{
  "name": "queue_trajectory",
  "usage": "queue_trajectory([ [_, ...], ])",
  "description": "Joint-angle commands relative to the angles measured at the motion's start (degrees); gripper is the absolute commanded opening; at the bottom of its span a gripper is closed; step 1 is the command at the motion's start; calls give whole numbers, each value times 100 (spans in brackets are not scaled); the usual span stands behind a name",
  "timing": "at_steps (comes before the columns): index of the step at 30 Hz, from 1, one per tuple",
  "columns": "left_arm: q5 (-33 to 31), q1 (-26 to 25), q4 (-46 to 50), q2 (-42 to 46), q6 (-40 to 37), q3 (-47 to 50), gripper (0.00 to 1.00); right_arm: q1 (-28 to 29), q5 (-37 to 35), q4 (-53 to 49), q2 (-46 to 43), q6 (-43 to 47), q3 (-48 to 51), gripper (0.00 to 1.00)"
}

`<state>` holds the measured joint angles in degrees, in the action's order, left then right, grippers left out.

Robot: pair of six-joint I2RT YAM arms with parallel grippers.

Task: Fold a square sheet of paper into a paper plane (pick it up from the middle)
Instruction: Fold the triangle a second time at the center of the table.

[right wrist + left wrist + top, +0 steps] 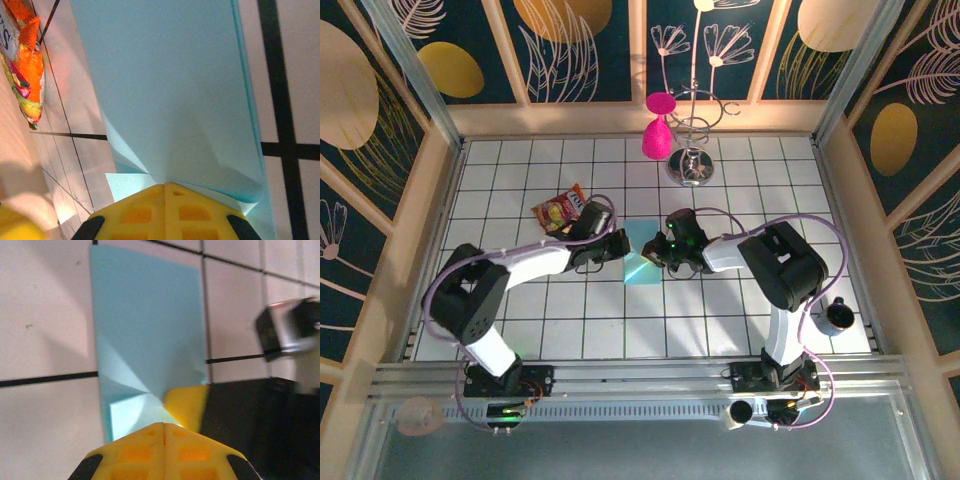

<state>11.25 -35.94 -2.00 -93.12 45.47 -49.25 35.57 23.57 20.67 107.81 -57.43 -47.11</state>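
**Top view.** Both arms reached in to mid-worktop [570, 325]. The left gripper [620, 247] and right gripper [660, 252] faced each other across the light-blue sheet of paper [642, 264]. The sheet lay between them, well clear of the snack packet [560, 210] up and to the left.

**Left wrist.** The left gripper [165, 429] had its jaws clenched. The near edge of the sheet of paper [147, 315] lay below the tips, and creases fanned out from the right gripper's fingertip, so I judged it not pinched by the left. The sheet read as an upright rectangle, not a square. A yellow finger [186, 407], likely the other arm's, touched the same edge.

**Right wrist.** The right gripper [165, 189] also had its jaws clenched. The sheet of paper [170, 85] puckered into the tips, and I judged this a pinch. A doubled edge showed along the right side. The snack packet [27, 75] sat off to the left.

**Progress (judgement).** Early. One half-fold looked done. There was no pointed nose and no wings. The corner folds, wing folds and the pick-up from the middle remained.
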Motion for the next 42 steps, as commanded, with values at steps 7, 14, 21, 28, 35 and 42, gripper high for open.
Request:
queue_trajectory([
  [7,378,-546,-987,357,1236,725,6,11,-318,-583,279,-295,310,0],
  [14,278,-696,-1309,-122,1541,764,6,-4,-257,-537,320,-410,343,0],
  [21,75,-703,-1393,-381,1702,837,6,-6,-248,-546,328,-433,361,0],
  [28,-121,-701,-1377,-474,1802,926,6,-9,-248,-547,351,-461,397,0],
  [35,-335,-701,-1261,-459,1746,940,5,-7,-264,-559,366,-432,405,0],
  [42,-395,-699,-1228,-472,1737,979,5,-7,-257,-597,396,-392,387,0],
])
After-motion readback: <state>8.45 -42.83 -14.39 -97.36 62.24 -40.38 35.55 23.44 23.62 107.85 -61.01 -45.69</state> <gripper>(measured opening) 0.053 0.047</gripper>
